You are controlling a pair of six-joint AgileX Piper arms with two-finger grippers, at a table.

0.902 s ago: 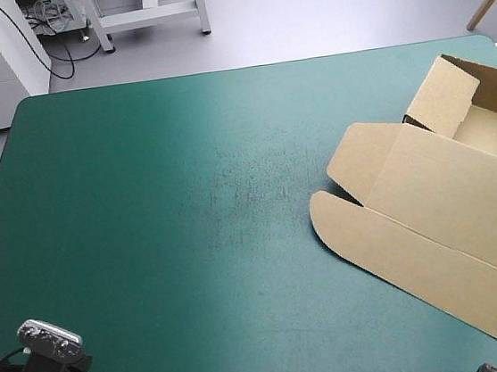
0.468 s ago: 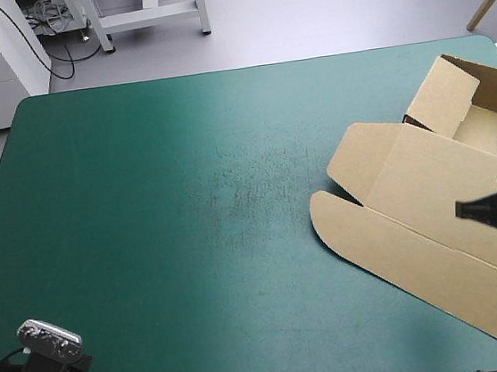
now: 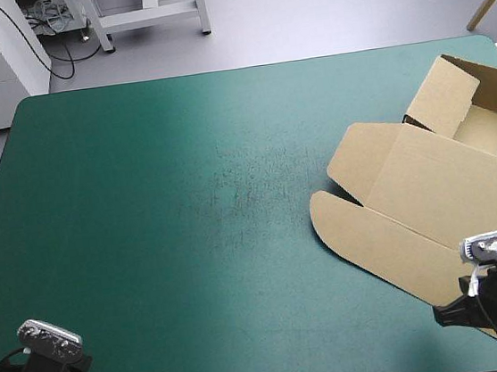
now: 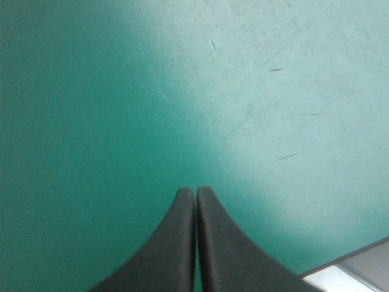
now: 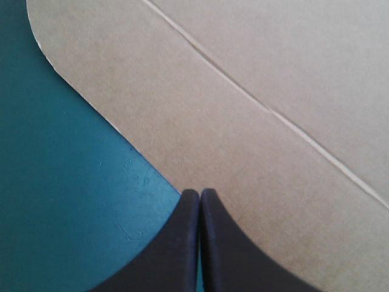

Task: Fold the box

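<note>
The brown box point(image 3: 447, 190) lies at the table's right side. Its tray part point(image 3: 483, 119), with walls raised, is at the far right, and the lid and rounded front flap point(image 3: 361, 227) lie flat toward the middle. My right gripper point(image 3: 450, 314) hovers low at the flap's near edge, by the table's front right corner. In the right wrist view this gripper point(image 5: 196, 194) is shut and empty, its tip over the border between board point(image 5: 255, 121) and cover. My left gripper point(image 4: 196, 192) is shut and empty above bare teal-green cover at the front left corner.
Teal-green cover point(image 3: 187, 202) stretches from the box to the table's left edge. The table's front edge point(image 4: 352, 261) shows close beside the left gripper. The box's far right part runs past the table's right edge.
The right arm, out of view at first, came in over the box's lid at the right edge, then moved toward the table's front edge. The left arm and box stayed still.
</note>
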